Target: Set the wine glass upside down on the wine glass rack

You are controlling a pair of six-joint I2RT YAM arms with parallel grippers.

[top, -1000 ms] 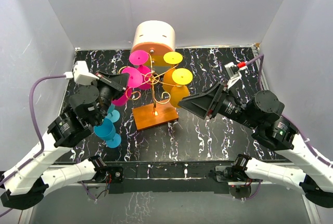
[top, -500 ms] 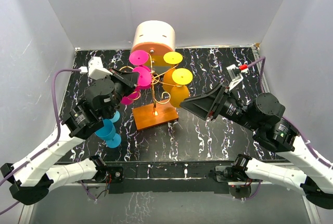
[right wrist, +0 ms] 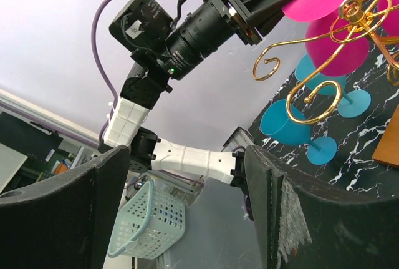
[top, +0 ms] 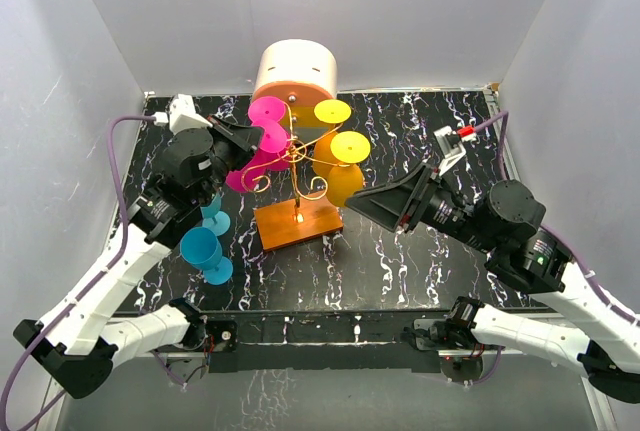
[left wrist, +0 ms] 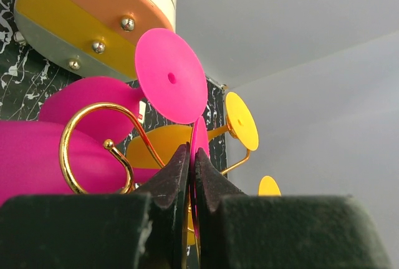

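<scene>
Black marble-patterned table (top: 400, 251) underlies the scene. Nearest the arm bases, at left, two blue wine glasses (top: 203, 247) stand upright on it just beside the rack's base, one partly hidden under the left arm. At right, the right gripper (top: 358, 203) hangs above the table, apart from the rack, its fingers (right wrist: 62, 219) spread wide with nothing between them.

At mid-table stands the wine glass rack (top: 297, 223): a flat orange base, a central post and gold scroll arms. The left gripper (left wrist: 192, 153) sits at the rack's left side, level with the scroll arms. Its jaws are pressed together on a thin pink part of the pink wine glass (left wrist: 199, 136). That part is seen edge-on, so whether it is stem or foot cannot be told. This glass is off the table, among the left scroll arms; whether it touches them cannot be told.

Just beyond, a second pink glass (top: 268, 109) hangs upside down on the rack, foot uppermost. Yellow and orange glasses (top: 350, 147) hang upside down on the right-hand arms. Farthest back, by the rear wall, stands a cream-and-orange cylinder (top: 295, 69).
</scene>
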